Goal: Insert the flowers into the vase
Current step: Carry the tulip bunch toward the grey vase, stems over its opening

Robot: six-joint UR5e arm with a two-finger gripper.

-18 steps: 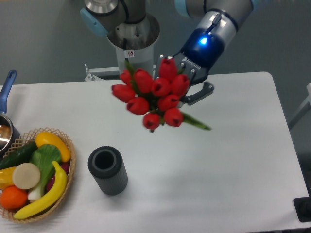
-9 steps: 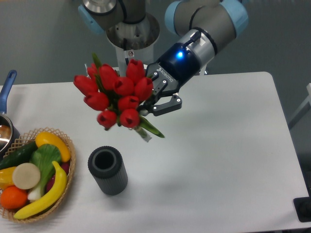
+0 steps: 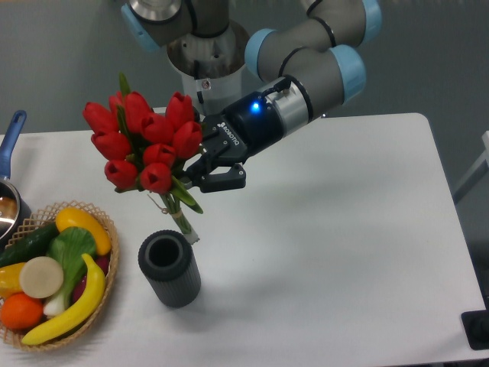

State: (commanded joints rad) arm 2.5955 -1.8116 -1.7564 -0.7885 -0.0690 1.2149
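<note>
The flowers (image 3: 143, 143), a bunch of red tulip buds with green stems and leaves, hang in the air over the table's left half. My gripper (image 3: 200, 170) is shut on the stems just below the buds. The bunch is tilted, buds up and to the left, stem ends pointing down toward the vase. The vase (image 3: 169, 268), a short dark grey ribbed cylinder with an open round mouth, stands upright on the table. The stem tips (image 3: 186, 229) end just above and slightly behind its mouth, apart from it.
A wicker basket (image 3: 102, 315) with a banana, an orange and vegetables sits at the front left, close to the vase. A pot with a blue handle (image 3: 11, 136) is at the left edge. The arm's base (image 3: 206, 61) stands behind the table.
The gripper has carried the flowers left, from mid-table toward the vase, and turned the bunch more upright so the stems point down at the vase's mouth.
</note>
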